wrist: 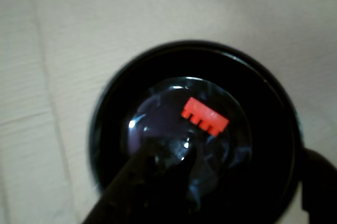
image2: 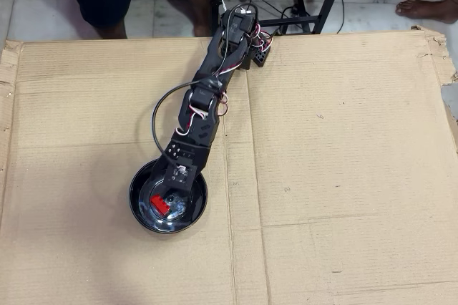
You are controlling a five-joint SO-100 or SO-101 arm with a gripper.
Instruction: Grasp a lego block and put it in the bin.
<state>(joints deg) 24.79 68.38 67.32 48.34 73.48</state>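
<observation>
The red lego block (wrist: 205,114) lies inside the black bowl (wrist: 274,108), near its centre bump, with its studs turned sideways. My gripper (wrist: 242,155) hangs just above the bowl. One dark finger (wrist: 152,176) enters the wrist view from the bottom, the other shows at the right edge, and a wide gap lies between them. Neither finger touches the block. In the overhead view the gripper (image2: 174,196) is over the bowl (image2: 141,185) and the block (image2: 159,205) shows just past its tip inside the bowl.
The bowl rests on a large flat cardboard sheet (image2: 336,162) with seams and a torn right edge. The arm's base (image2: 240,26) stands at the far edge. A person's legs and stand legs are beyond the sheet.
</observation>
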